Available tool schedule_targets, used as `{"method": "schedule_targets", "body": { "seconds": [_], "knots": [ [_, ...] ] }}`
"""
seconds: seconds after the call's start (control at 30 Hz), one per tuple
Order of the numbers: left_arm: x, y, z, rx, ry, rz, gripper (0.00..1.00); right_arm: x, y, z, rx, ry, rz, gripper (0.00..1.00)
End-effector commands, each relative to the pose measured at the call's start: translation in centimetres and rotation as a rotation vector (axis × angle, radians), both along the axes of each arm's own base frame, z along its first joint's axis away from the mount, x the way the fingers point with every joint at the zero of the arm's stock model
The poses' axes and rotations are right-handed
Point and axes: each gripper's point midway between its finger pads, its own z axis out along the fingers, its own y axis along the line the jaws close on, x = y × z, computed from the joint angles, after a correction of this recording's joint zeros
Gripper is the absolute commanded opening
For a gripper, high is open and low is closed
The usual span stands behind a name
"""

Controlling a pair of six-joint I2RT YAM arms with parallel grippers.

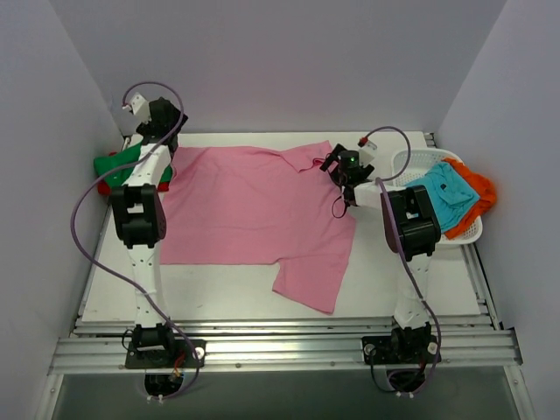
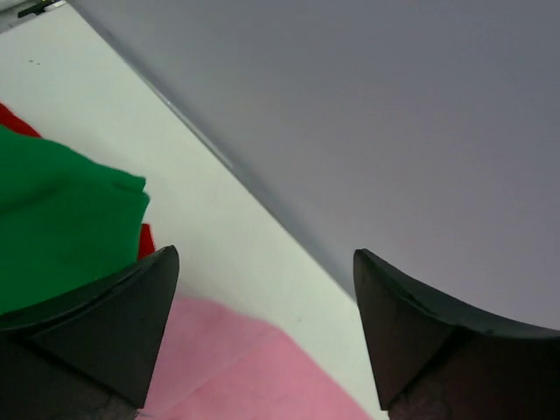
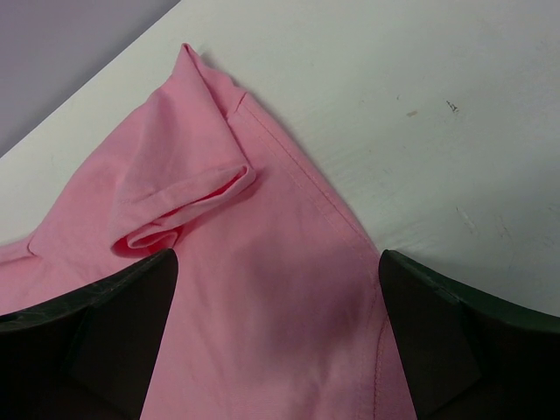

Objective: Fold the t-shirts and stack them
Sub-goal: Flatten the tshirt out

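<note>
A large pink t-shirt lies spread flat across the table, one sleeve reaching toward the near edge. My left gripper hovers over its far left corner. In the left wrist view that gripper is open and holds nothing, with the pink cloth below it. A folded green t-shirt rests on a red one at the far left. My right gripper is open above the pink shirt's far right corner, beside a rolled fold.
A white mesh basket stands at the right edge of the table, holding a teal t-shirt and an orange one. Grey walls close in the back and both sides. A metal rail runs along the near edge.
</note>
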Motion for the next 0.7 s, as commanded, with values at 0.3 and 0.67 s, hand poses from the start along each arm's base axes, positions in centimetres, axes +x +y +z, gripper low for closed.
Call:
{"method": "schedule_targets", "body": {
  "seconds": [0.3, 0.67],
  "knots": [
    [-1.4, 2.1, 2.9, -0.022, -0.023, -0.036, 0.94, 0.3, 0.1, 3.0, 0.025, -0.063, 0.002, 0.95],
    [-6.7, -2.3, 1.8, -0.003, -0.054, -0.101, 0.94, 2.2, 4.7, 7.7, 0.043, -0.117, 0.067, 0.95]
  ]
}}
